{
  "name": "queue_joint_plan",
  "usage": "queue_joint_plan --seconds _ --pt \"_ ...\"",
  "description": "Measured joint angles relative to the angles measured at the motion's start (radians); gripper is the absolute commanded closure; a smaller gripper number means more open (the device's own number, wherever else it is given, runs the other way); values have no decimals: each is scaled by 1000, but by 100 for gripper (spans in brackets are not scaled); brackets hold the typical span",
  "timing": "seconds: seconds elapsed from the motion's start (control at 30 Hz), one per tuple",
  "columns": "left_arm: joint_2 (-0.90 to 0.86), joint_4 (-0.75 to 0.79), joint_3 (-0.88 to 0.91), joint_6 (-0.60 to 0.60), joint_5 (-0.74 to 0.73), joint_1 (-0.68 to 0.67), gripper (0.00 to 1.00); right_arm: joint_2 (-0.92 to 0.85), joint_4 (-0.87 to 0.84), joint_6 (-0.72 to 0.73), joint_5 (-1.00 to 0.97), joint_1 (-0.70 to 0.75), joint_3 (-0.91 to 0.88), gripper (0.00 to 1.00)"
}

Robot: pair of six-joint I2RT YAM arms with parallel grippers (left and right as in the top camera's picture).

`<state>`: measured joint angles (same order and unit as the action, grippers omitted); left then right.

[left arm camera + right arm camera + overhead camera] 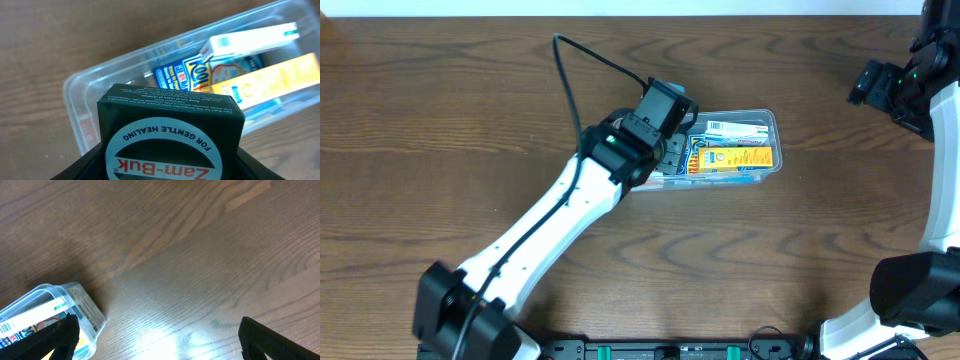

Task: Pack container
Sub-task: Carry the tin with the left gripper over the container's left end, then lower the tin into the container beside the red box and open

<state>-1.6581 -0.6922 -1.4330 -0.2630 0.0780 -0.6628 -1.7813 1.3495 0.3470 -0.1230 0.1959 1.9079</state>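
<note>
The clear plastic container (pixel 771 121) lies at the middle of the table with a yellow box (pixel 740 157), a white box (pixel 735 128) and a blue box (pixel 175 75) inside. My left gripper (pixel 668 152) hangs over the container's left end, shut on a dark green Zam-Buk box (pixel 170 125). In the left wrist view the green box fills the space between the fingers (pixel 82 165), just above the tub's near wall (pixel 80 100). My right gripper (pixel 860 88) stands open at the far right, holding nothing. Its fingers (pixel 270 340) stand wide over bare wood, beside the container's corner (pixel 85 305).
The brown wooden table (pixel 440 100) surrounds the tub. A black cable (pixel 590 60) loops from the left wrist over the table behind the arm. The right arm's base (pixel 920 290) stands at the front right.
</note>
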Motion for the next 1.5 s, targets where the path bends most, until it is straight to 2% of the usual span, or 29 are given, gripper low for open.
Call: queue_joint_plan --seconds 0.33,0.7,0.93,0.97,1.13,1.5 --pt "-156 -14 0 -117 41 0 40 0 0 0 0 0 0 1" --pt "-192 -53 0 -309 69 1 39 0 0 0 0 0 0 1" --pt "-200 -66 0 -351 79 2 38 0 0 0 0 0 0 1" --pt "-200 -66 0 -354 79 2 25 0 0 0 0 0 0 1" --pt "-200 -66 0 -363 80 3 8 0 0 0 0 0 0 1" --pt "-199 -64 0 -369 78 39 7 0 0 0 0 0 0 1"
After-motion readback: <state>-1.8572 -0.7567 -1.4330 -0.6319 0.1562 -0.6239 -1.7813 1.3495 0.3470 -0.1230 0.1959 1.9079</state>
